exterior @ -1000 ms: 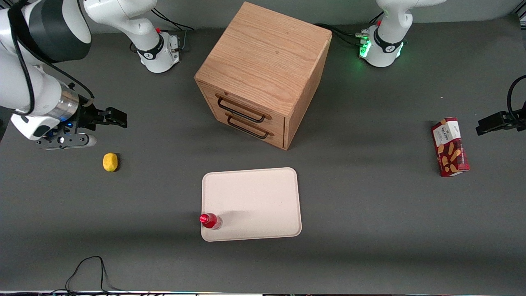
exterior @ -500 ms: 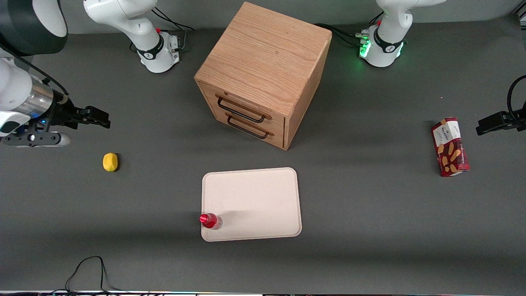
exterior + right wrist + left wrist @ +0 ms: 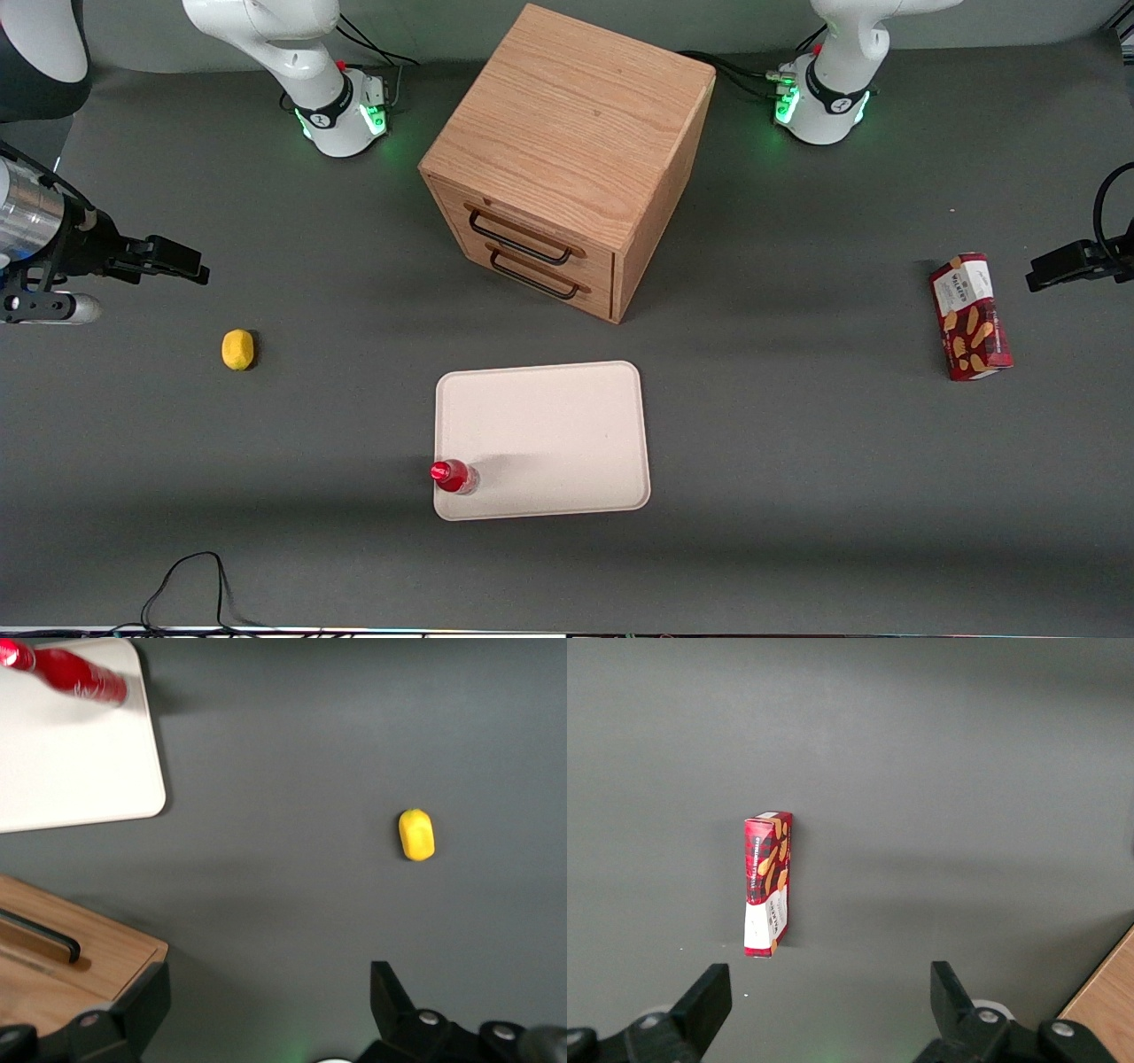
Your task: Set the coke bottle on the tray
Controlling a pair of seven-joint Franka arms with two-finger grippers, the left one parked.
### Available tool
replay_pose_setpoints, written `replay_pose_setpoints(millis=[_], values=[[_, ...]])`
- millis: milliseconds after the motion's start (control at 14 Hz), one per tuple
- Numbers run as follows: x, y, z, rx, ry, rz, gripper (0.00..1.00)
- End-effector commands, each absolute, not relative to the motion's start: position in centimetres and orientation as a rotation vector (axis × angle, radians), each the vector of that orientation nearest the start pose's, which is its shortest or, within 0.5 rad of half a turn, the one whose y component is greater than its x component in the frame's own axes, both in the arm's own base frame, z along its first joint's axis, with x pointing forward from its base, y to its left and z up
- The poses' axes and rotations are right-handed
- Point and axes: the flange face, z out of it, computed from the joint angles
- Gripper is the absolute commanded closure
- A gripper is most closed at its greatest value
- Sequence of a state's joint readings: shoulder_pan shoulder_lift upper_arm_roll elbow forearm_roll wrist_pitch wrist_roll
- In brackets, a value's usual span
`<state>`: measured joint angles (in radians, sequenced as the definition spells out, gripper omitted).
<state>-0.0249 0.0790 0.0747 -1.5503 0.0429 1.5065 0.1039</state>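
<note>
The coke bottle (image 3: 454, 476), small and red with a red cap, stands upright on the cream-white tray (image 3: 549, 425), at the tray's corner nearest the front camera on the working arm's side. It also shows as the coke bottle (image 3: 78, 674) on the tray (image 3: 80, 771) in the right wrist view. My gripper (image 3: 182, 262) hangs open and empty above the table at the working arm's end, well away from the tray. In the right wrist view the gripper (image 3: 266, 1005) has only bare grey table between its spread fingers.
A yellow lemon (image 3: 237, 348) lies on the table well below the gripper, also seen as the lemon (image 3: 415, 834). A wooden two-drawer cabinet (image 3: 567, 159) stands farther from the camera than the tray. A red biscuit box (image 3: 969, 316) lies toward the parked arm's end.
My gripper has drawn back sideways toward the working arm's end of the table, away from the tray. The bottle, tray and lemon have stayed where they were.
</note>
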Motion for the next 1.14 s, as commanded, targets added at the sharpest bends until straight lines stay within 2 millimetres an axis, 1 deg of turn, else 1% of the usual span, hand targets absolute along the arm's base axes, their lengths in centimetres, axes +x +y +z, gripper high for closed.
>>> replay_pose_setpoints(millis=[0, 71, 143, 214, 286, 429, 643, 1071], values=[[57.0, 3.7, 58.9, -3.136, -0.088, 0.224, 0.0], [56.7, 3.3, 58.9, -3.131, -0.148, 0.233, 0.0], [56.4, 3.0, 58.9, -3.127, -0.139, 0.271, 0.0], [56.2, 3.4, 59.0, -3.125, -0.147, 0.278, 0.0], [56.2, 3.2, 59.0, -3.126, -0.137, 0.28, 0.0], [56.2, 1.9, 59.4, -3.097, -0.089, 0.269, 0.0], [56.2, 1.0, 59.6, -3.095, -0.066, 0.261, 0.0], [56.3, 0.9, 59.6, -3.092, -0.061, 0.26, 0.0]])
